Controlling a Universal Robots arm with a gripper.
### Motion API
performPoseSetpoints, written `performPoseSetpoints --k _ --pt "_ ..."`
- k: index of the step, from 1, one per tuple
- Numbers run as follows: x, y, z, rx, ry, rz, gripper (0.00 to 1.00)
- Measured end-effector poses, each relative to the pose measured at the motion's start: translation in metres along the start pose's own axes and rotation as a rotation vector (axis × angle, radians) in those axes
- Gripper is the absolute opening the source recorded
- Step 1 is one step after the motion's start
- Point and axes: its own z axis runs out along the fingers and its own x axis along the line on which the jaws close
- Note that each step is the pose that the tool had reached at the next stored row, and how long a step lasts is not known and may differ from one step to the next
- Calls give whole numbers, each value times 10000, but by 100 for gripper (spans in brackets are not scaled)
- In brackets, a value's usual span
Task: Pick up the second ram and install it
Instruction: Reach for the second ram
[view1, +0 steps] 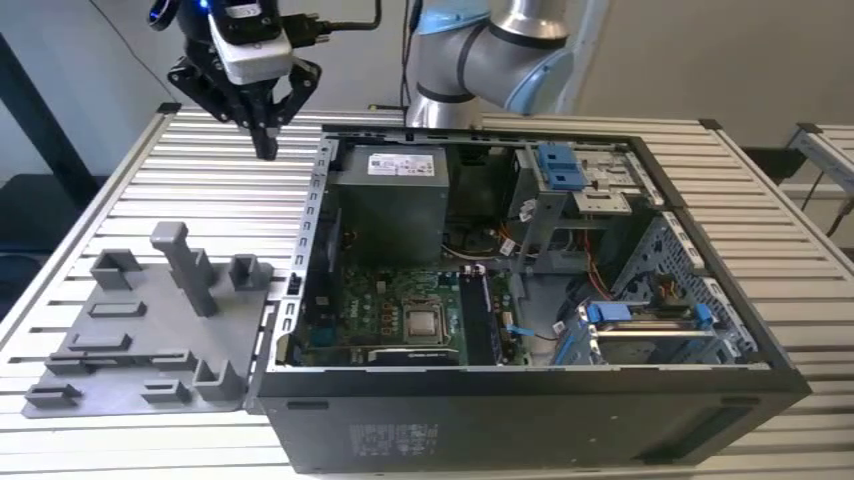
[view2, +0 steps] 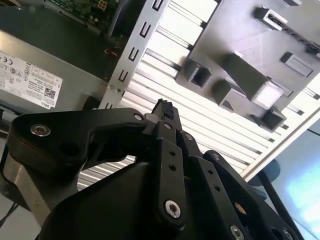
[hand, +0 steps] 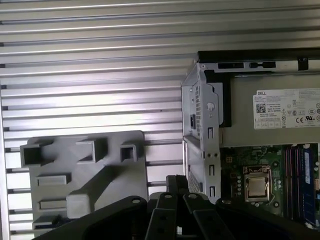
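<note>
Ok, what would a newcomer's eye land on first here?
The open computer case dominates, lying on the slatted table with its motherboard exposed. The grey holder tray sits at the exterior view's left, and the gripper hangs above the table beside the case's far corner, fingers shut, holding nothing.

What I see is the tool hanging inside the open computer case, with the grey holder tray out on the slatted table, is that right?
Not quite. The exterior view shows the tool hanging outside the open computer case, over the slatted table beside it. The grey holder tray is out on the table, as you said.
</note>
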Motion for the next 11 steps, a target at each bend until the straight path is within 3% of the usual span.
performPoseSetpoints --k 11 --pt "375 -29 33 -4 1 -16 11"
